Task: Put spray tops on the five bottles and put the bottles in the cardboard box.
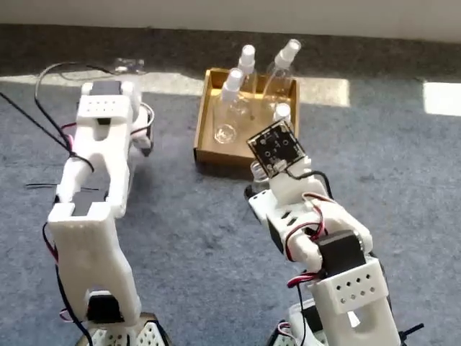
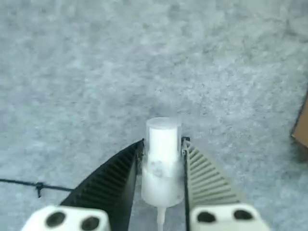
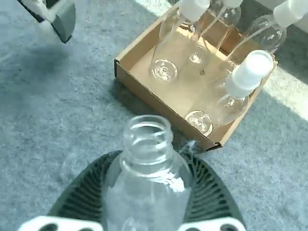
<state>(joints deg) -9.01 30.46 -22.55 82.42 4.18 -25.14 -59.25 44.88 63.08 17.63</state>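
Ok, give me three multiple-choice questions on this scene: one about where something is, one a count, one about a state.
1. Where is the loose spray top?
A. In the box
B. Clamped in the left gripper
C. Lying on the carpet

2. How many capped bottles are in the cardboard box?
A. Two
B. Five
C. Four

3. The bottle in the right gripper is:
A. Open at the neck
B. Fitted with a white top
C. Lying in the box

Answers:
1 B: the left wrist view shows the top held between the two fingers.
2 C: four white tops show above the box.
3 A: the right wrist view looks into its bare neck.
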